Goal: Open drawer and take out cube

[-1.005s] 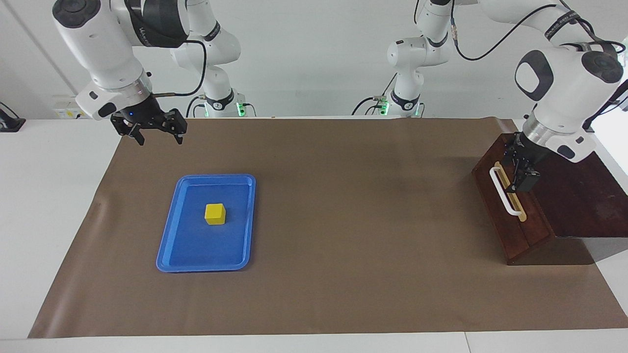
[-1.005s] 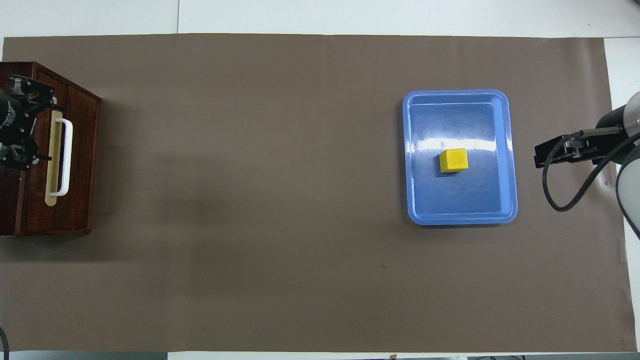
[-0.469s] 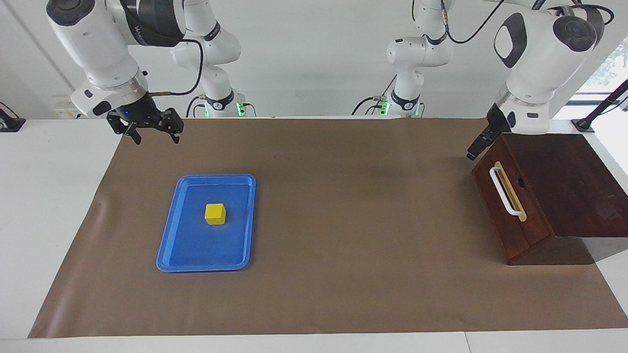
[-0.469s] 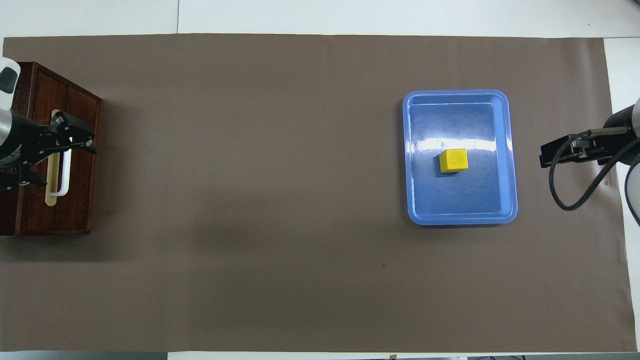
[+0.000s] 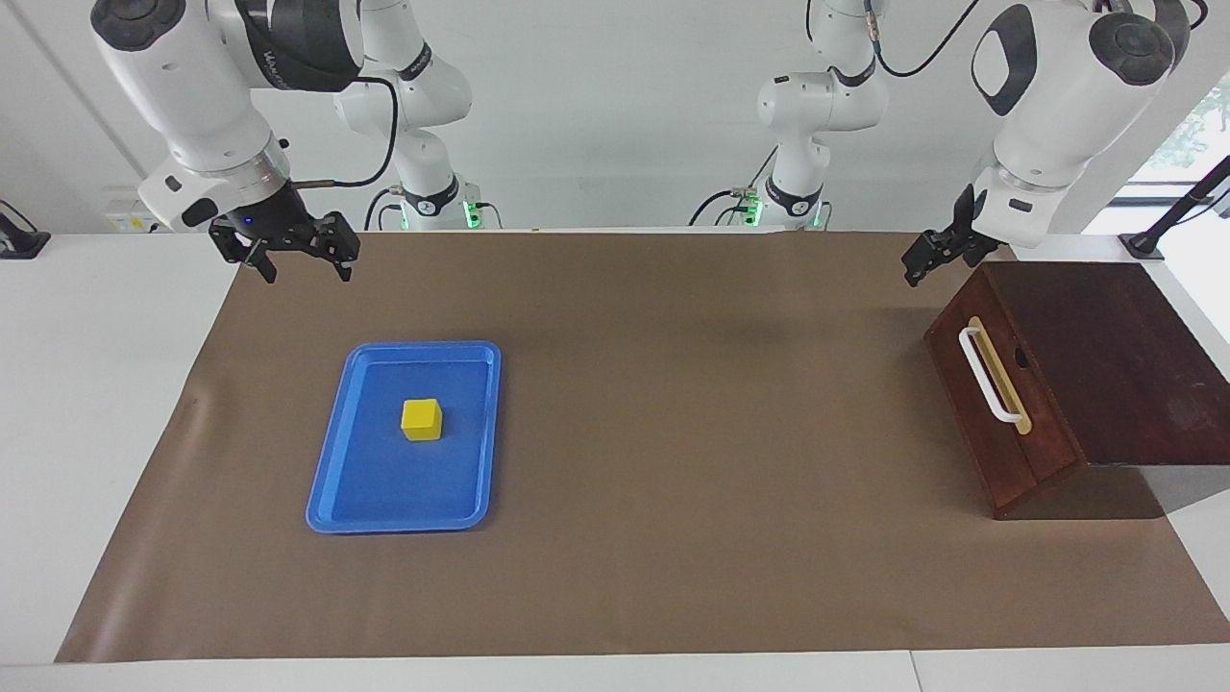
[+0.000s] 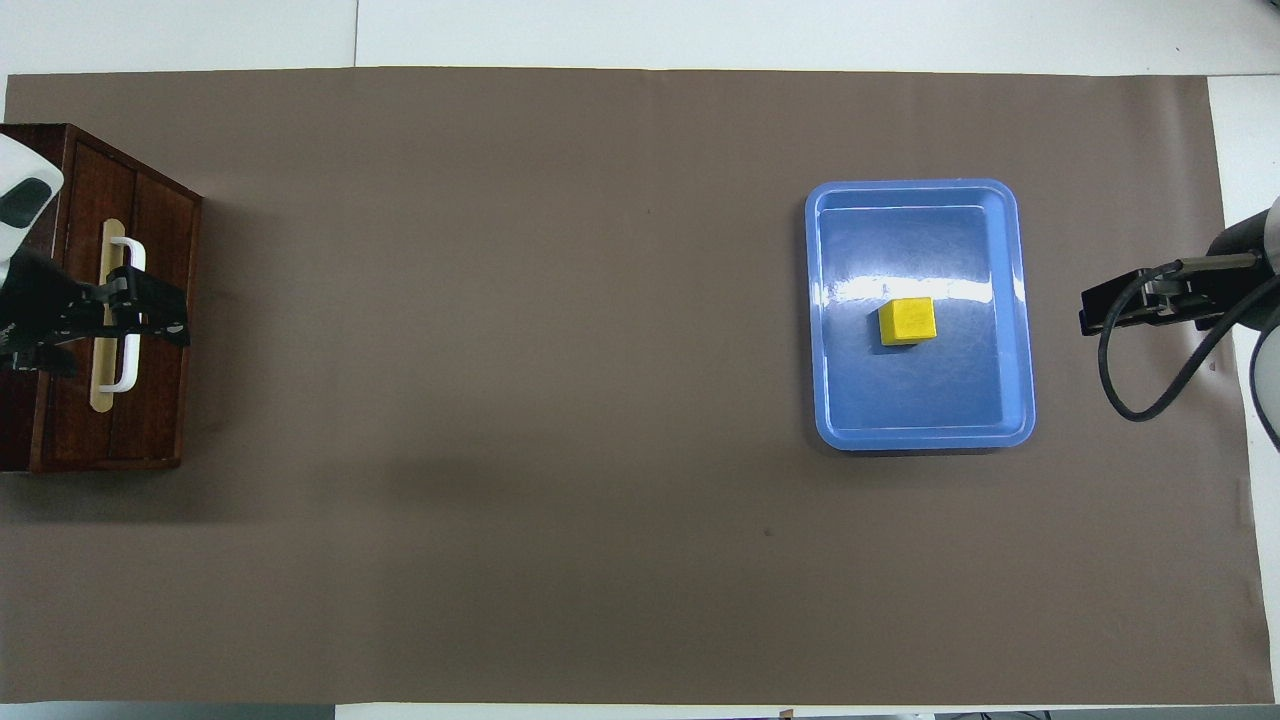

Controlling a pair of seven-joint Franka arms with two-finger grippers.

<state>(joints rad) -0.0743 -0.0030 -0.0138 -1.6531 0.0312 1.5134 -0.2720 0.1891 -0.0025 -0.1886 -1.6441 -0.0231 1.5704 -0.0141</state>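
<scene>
Shut: drawer (image 5: 1043,428), flush in the dark wooden cabinet (image 5: 1124,356) at the edge of the facing view, at the left arm's end of the table, with the white handle (image 5: 990,375) bare and untouched. Out of it already, and well apart from it: the yellow cube (image 5: 421,419), sitting near the middle of a blue tray (image 5: 394,527) in the lower middle of the frame toward the right arm's end, on the brown mat (image 5: 673,432).

Up in the air near the upper corner of the cabinet: left gripper (image 5: 927,259), clear of the handle, though covering part of it in the overhead view. That pincer stands wide open.

Hanging in the upper corner of the frame, over the mat's edge and higher in the picture than the tray: right gripper (image 5: 306,269), pincer spread wide and holding nothing.
</scene>
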